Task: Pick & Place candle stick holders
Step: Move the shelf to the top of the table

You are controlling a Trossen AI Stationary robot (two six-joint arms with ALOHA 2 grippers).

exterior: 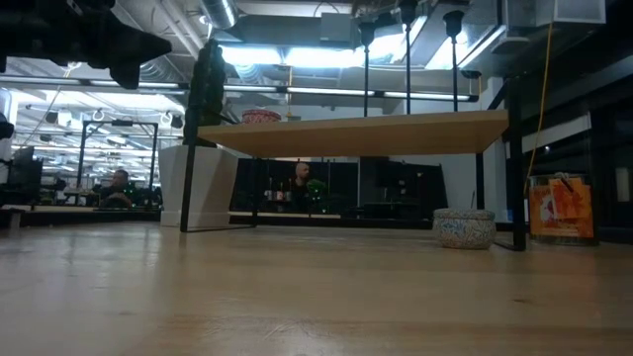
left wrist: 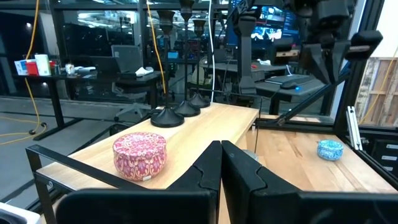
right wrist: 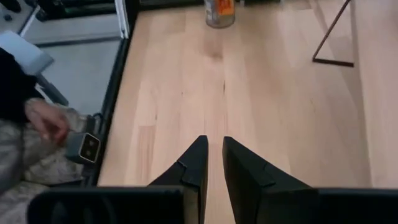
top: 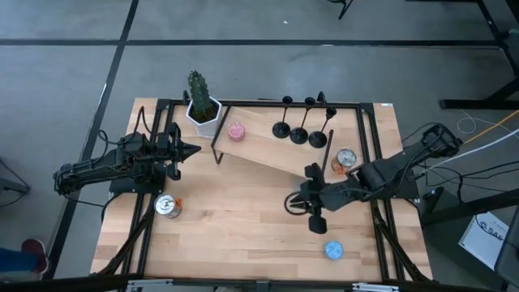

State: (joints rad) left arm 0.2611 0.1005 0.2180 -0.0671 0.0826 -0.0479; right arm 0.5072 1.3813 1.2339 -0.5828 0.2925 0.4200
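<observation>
Three candle stick holders [top: 301, 123], wooden shelf [top: 268, 146]

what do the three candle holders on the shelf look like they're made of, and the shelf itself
The candle holders look like matte black metal: thin straight stems, flat round bases and little shine, though painted wood or plastic can't be ruled out. The shelf has a pale wood top with visible grain, probably a plain board or plywood, carried on a thin black frame that looks like painted metal rod.
</observation>
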